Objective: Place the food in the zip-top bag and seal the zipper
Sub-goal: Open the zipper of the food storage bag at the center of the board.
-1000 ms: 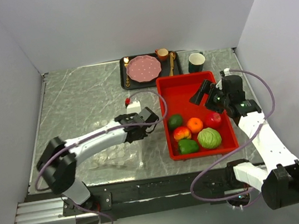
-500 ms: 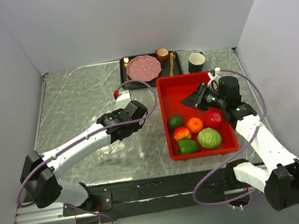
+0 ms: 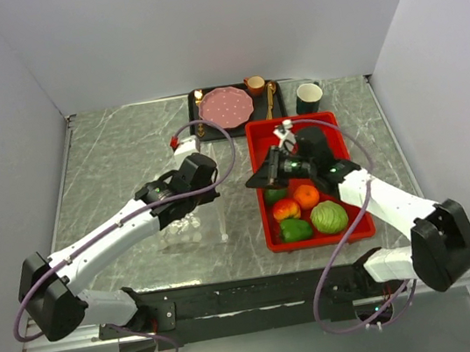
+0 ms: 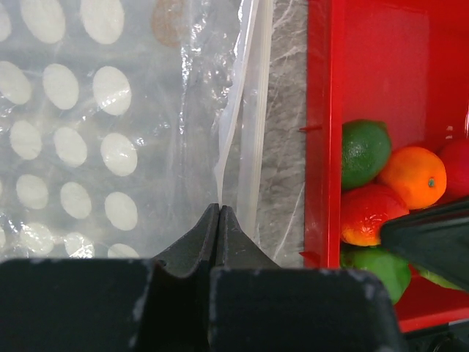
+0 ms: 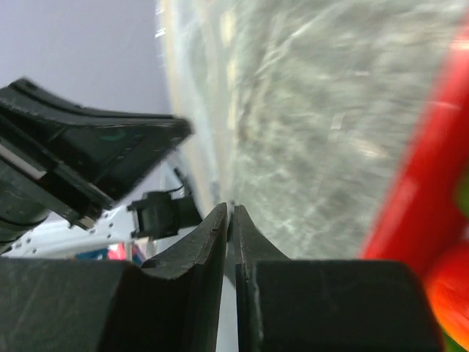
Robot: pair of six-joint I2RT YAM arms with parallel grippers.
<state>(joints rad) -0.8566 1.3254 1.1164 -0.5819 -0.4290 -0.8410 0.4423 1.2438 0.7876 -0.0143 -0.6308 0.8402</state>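
Left wrist — left gripper point(image 4: 218, 210) clamped on zip-top bag point(image 4: 88, 147); right gripper point(image 5: 230, 214) nearly closed — hold unclear.

- Zip-top bag point(image 3: 186, 232): clear, flimsy, crumpled film with white dots. Sits on the tabletop point(image 3: 111, 177), just left of the red tray point(image 3: 265, 224), its edge pinched in the closed left pincer point(image 4: 218, 209).
- Zipper point(image 4: 258, 110): narrow white strip along the bag's tray-side edge.
- Food: bunched in the tray's near half.
  - avocado point(image 3: 275, 194)
  - orange point(image 3: 307, 195)
  - red-yellow fruit point(image 3: 287, 210)
  - green pepper point(image 3: 296, 230)
  - cabbage point(image 3: 329, 217)
  - apple: mostly hidden
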